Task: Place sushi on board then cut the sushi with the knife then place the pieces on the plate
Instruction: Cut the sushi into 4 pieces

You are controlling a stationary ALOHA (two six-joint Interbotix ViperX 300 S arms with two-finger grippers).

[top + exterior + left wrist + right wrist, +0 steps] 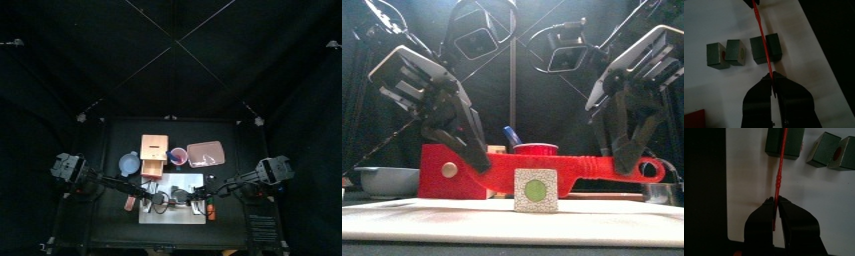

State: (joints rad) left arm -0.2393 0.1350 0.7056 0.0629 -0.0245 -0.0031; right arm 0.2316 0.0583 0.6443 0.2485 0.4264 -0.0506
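Cutting: L gripper (771,75) & R gripper (775,200) both clamp knife (569,163) over end block (775,50).
I'd press straight down, keeping blade level.

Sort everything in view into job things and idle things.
Job: white cutting board, sushi pieces, red knife, left gripper and right gripper, both shut on the knife.
Idle: wooden box, blue-grey bowl, red cup, blue knife, pink tray.

White cutting board (187,179) sits front-centre on the tabletop (114,135), with the left claw (150,192) and right claw (211,190) over it from opposite sides. Behind it, left to right: blue-grey bowl (128,162), wooden box (152,150), small cup (178,155), pink tray (205,153). Dark bits on the board are sushi pieces.
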